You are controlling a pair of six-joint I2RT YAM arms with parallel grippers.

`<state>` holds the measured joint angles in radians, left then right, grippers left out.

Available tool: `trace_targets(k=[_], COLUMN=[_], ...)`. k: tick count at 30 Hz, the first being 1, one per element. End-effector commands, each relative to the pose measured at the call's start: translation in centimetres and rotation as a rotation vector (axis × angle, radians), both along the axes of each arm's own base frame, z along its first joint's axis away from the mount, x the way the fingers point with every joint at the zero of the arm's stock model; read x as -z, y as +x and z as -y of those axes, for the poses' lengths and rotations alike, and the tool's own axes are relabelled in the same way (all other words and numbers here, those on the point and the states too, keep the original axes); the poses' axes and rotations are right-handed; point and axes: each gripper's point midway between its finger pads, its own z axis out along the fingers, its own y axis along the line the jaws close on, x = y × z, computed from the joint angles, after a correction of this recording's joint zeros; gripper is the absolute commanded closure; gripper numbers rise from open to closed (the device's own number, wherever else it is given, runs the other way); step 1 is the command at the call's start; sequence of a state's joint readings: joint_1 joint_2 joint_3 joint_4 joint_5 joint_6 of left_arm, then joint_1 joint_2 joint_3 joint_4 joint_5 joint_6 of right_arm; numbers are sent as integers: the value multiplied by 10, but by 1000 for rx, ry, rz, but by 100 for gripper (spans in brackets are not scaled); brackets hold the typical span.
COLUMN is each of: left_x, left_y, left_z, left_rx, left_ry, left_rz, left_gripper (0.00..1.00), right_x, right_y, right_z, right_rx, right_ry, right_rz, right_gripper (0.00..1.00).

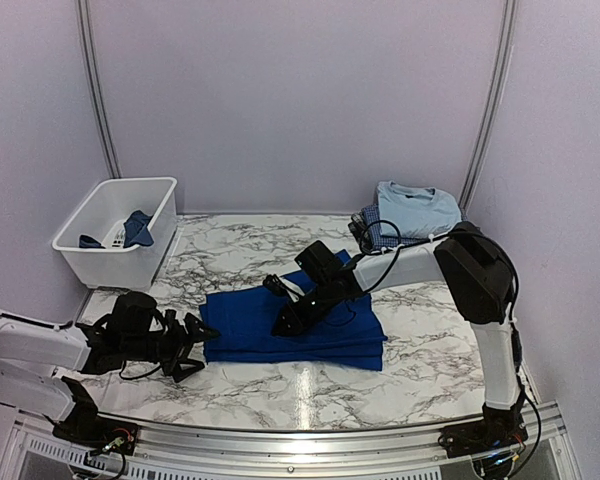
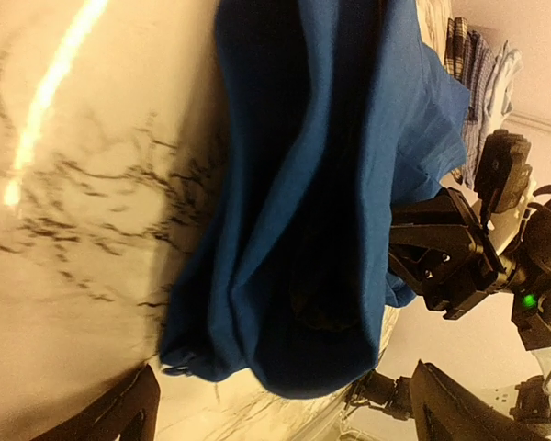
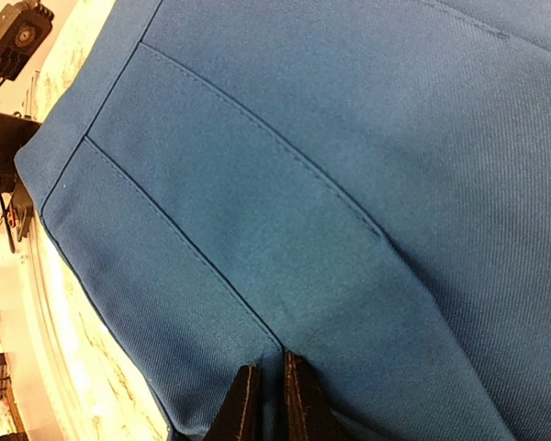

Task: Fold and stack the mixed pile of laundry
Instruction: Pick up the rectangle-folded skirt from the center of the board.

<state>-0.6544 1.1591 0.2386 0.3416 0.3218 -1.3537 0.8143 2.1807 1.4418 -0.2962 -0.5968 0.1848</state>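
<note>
Top external view: the royal blue garment (image 1: pixel 250 335) lies folded flat mid-table. The left gripper (image 1: pixel 188 342) is spread wide just off its left edge. The right gripper (image 1: pixel 283 322) sits on top of it, fingers nearly together, pinching a pucker of the cloth.

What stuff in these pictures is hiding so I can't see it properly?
- Top view: the cloth in the white bin is half hidden by its wall.
- Top view: the light blue T-shirt covers most of the checked shirt underneath.
- Right wrist view: the bottom edge cuts off the right claw; only its tips show on the blue garment.
</note>
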Motion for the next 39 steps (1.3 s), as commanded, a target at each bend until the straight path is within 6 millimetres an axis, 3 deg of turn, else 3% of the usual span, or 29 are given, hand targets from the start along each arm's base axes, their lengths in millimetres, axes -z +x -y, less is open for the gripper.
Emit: trace_targets(k=[1, 10, 16, 21, 28, 32, 35, 37, 39], left_x=[21, 35, 33, 25, 20, 10, -4, -9, -10], left_y=[-8, 14, 37, 61, 82, 89, 95, 96, 96], left_z=[14, 12, -12, -22, 18, 34, 33, 30, 25], left_rx=[8, -125, -257, -261, -76, -40, -57, -75, -83], left_ry=[4, -23, -33, -16, -100, -180, -185, -176, -131], left_rz=[-77, -53, 7, 91, 119, 149, 195, 202, 194], left_gripper=[1, 1, 1, 1, 2, 12, 21, 34, 54], right_x=[82, 94, 100, 106, 109, 108, 107, 107, 102], right_y=[-33, -40, -43, -44, -42, -39, -37, -37, -35], right_z=[62, 76, 82, 86, 85, 83, 81, 78, 73], right_rx=[33, 21, 6, -13, -32, -37, -39, -40, -41], right_ry=[-321, -364, -388, -417, -424, -425, -424, -419, -406], right_rz=[-141, -141, -135, -129, -123, -112, -109, -107, -100], right_gripper=[87, 89, 90, 90, 90, 91, 91, 90, 90])
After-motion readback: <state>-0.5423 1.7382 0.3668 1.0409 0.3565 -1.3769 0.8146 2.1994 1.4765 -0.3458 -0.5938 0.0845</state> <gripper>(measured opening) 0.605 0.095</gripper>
